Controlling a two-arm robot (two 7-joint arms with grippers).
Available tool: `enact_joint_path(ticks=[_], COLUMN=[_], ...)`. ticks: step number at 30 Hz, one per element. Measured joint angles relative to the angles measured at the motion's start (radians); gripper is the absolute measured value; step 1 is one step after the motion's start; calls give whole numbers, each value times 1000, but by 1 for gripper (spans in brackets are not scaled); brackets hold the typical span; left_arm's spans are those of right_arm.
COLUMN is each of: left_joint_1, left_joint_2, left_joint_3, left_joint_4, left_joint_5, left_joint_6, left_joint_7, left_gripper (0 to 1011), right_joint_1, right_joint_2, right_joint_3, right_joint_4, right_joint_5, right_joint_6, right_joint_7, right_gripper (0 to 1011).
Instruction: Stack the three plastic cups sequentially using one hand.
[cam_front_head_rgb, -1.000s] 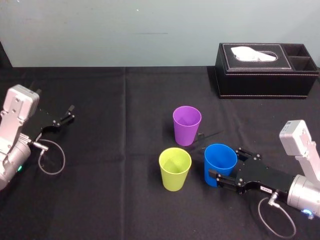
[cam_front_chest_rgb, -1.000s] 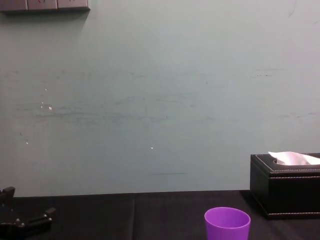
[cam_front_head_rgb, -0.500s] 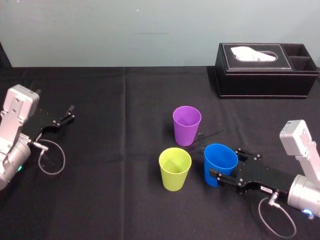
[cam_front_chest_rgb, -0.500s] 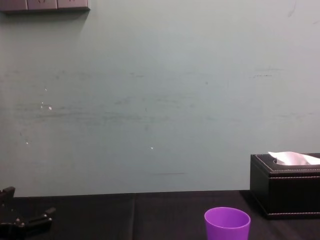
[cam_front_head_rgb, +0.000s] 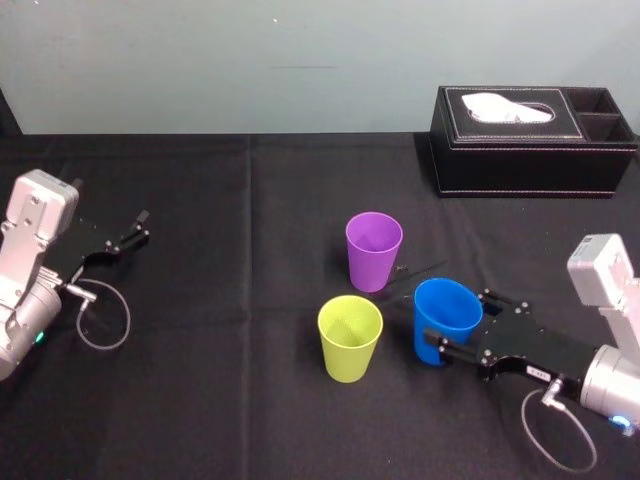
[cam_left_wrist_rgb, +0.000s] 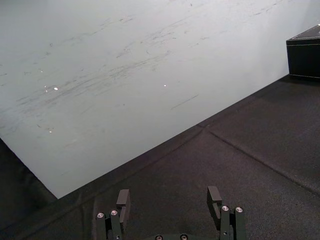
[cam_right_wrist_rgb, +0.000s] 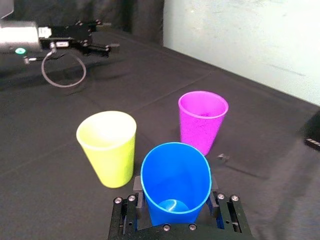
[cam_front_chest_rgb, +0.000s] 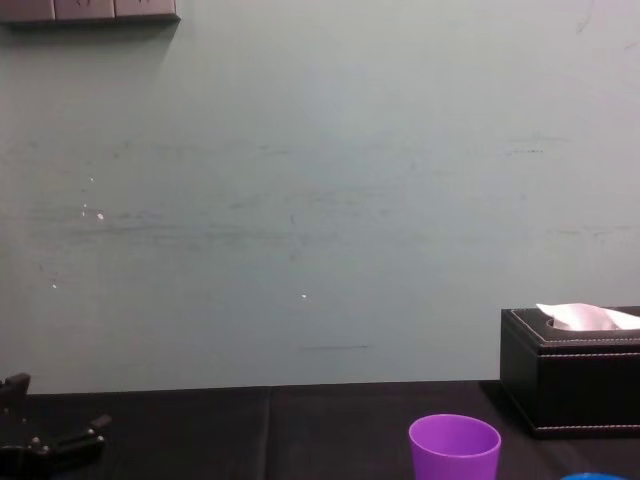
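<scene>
Slippage is worrying me most. In the head view my right end effector (cam_front_head_rgb: 458, 325) is pinching the blue cup (cam_front_head_rgb: 447, 318) low on its smooth, tapered wall, and the cup is leaning. I judge it could be squeezing upward out of the grip or twisting once I am moving it. The yellow-green cup (cam_front_head_rgb: 350, 338) is standing just beside it toward my left. The purple cup (cam_front_head_rgb: 373, 250) is standing near, farther from me, and a low swing could be tipping either one over on the bench (cam_front_head_rgb: 250, 400). My left end effector (cam_front_head_rgb: 130, 232) is lying idle, well apart.

In the left wrist view, that left end effector (cam_left_wrist_rgb: 169, 200) is spreading its fingers over bare cloth and gripping nothing.

In the right wrist view, the blue cup (cam_right_wrist_rgb: 175, 182) is sitting mouth-up between my jaws, with one pressing each side of its lower half. The yellow-green cup (cam_right_wrist_rgb: 107, 147) and the purple cup (cam_right_wrist_rgb: 202, 120) are standing upright, touching nothing. I cannot tell whether the blue cup's base is clearing the bench.

In the chest view, the purple cup (cam_front_chest_rgb: 454, 447) is standing near the tissue box (cam_front_chest_rgb: 570, 380), and the blue cup's rim (cam_front_chest_rgb: 592, 477) is just showing at the lower edge.
</scene>
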Motion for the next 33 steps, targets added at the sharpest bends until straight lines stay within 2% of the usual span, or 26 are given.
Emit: enact_joint_path(ticks=[9, 17, 26, 33], left_joint_1=[0, 0, 0, 0], left_joint_2=[0, 0, 0, 0], left_joint_3=[0, 0, 0, 0], left_joint_4=[0, 0, 0, 0], left_joint_5=[0, 0, 0, 0], left_joint_6=[0, 0, 0, 0], left_joint_7=[0, 0, 0, 0], left_gripper=[1011, 1011, 1011, 1011], right_joint_1=[-57, -119, -117, -80], right_joint_2=[23, 41, 41, 35], right_joint_3=[67, 162, 200, 196], right_joint_4=[-87, -163, -200, -210], right_joint_5=[5, 32, 44, 55], right_joint_6=[29, 34, 42, 63], right_joint_7=[-59, -85, -86, -77], right_gripper=[720, 720, 720, 720])
